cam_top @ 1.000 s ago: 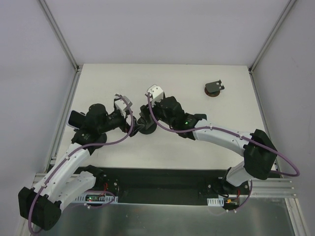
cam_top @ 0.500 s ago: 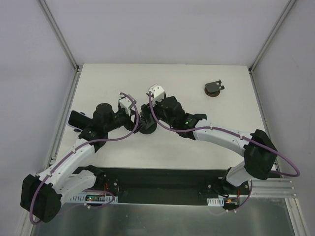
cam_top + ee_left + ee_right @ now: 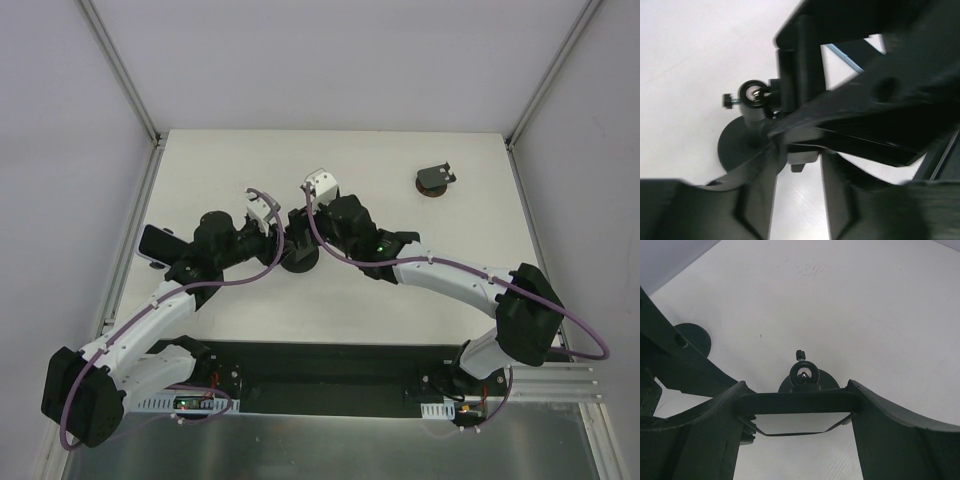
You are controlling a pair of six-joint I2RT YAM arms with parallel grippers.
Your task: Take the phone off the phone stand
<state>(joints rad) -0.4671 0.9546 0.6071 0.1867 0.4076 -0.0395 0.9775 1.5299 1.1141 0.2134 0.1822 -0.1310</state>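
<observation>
The right gripper (image 3: 799,399) fills the bottom of the view, and its two dark fingers (image 3: 700,430) rise from the lower corners. Between them lies the phone (image 3: 800,422). Its dark edge reaches from one finger to the other and touches both, and its glossy face below reflects pale light. Just behind the phone is the stand (image 3: 802,375), a ring on a round black base with a small knob (image 3: 800,354) above it. The base sits on the white table (image 3: 865,315). At the left, a dark slanted bar (image 3: 670,332) with a small hole crosses the view. It partly hides a dark disc (image 3: 696,337) on the table.
</observation>
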